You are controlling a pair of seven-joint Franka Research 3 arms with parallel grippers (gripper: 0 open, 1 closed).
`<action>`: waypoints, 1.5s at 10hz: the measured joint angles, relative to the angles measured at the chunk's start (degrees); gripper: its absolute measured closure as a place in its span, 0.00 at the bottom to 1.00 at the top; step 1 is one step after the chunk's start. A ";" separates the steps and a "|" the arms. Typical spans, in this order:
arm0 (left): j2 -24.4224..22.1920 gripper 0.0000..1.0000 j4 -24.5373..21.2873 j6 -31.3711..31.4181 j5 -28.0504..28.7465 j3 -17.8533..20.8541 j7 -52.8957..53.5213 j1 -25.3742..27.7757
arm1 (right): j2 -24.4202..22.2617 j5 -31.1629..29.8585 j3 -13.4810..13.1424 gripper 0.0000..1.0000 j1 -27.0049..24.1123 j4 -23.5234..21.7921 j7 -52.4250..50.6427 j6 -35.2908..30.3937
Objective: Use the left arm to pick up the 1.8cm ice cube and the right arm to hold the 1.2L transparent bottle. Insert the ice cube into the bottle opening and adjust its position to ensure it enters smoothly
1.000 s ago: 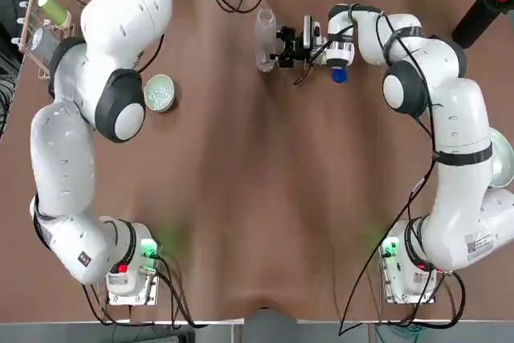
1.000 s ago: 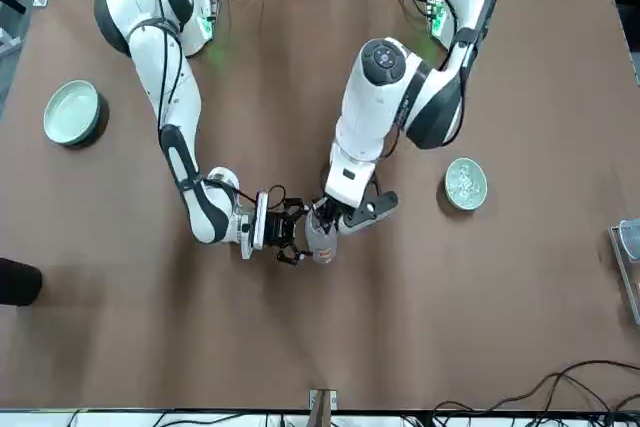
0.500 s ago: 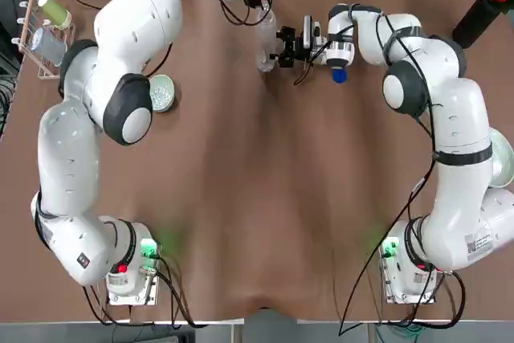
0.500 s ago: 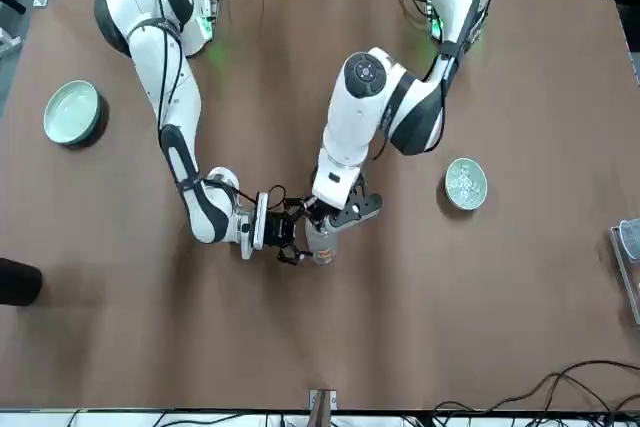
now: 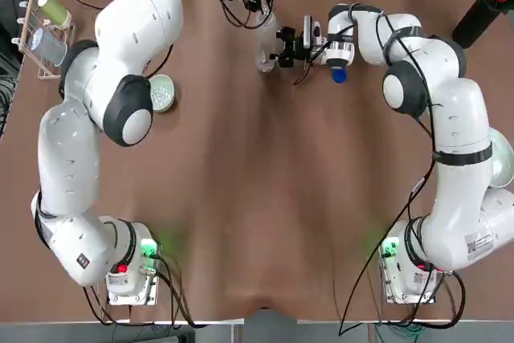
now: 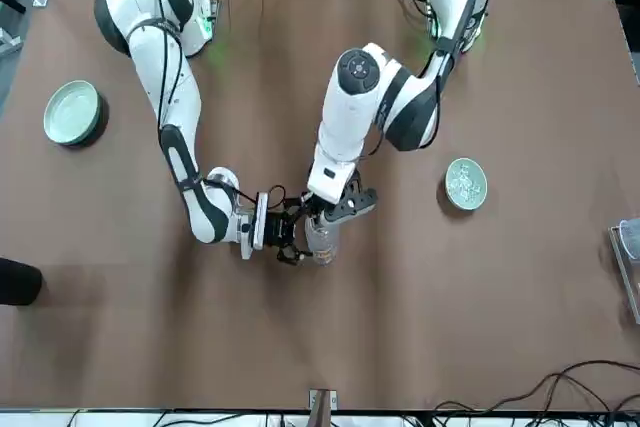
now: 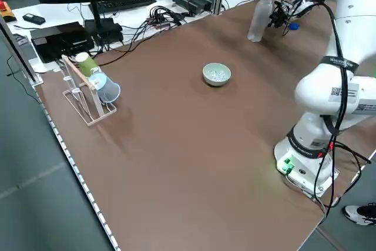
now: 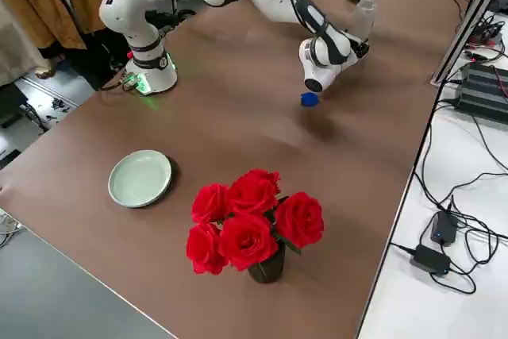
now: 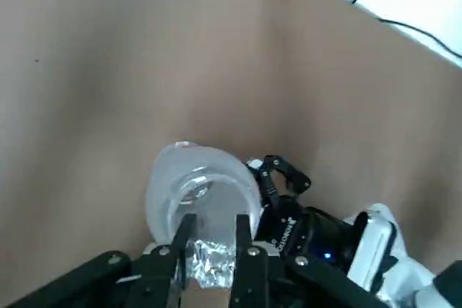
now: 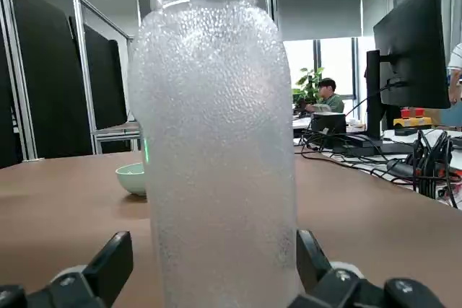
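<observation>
Right gripper (image 10: 216,254) clamps transparent bottle's (image 10: 216,135) side, presumably for steadiness; left gripper (image 9: 215,223), above bottle, pinches ice cube (image 9: 211,263), likely for insertion.

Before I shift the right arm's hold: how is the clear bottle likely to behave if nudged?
The bottle looks tall for its width, so it would probably tip easily if released. Its wall is covered in fine droplets, so it may be slippery in the right gripper. The thin, clear wall suggests plastic that might flex under a hard squeeze.
</observation>
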 joint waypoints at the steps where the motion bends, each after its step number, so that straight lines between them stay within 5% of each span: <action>1: -0.06 0.74 0.00 -0.48 0.00 0.07 0.02 0.01 | 0.00 0.00 0.00 0.00 0.00 0.00 0.00 0.00; 5: -0.09 0.72 0.01 -0.65 0.01 0.06 0.03 -0.02 | 0.00 0.00 -0.01 0.00 0.00 0.00 0.00 0.00; 10: -0.15 0.00 0.08 -0.66 0.19 0.08 0.07 0.01 | 0.00 0.01 -0.11 0.00 -0.03 0.00 0.00 0.00; 15: -4.48 0.00 0.25 -12.57 0.38 0.56 6.22 1.05 | -0.16 0.00 -1.02 0.00 -2.70 0.25 0.02 -0.02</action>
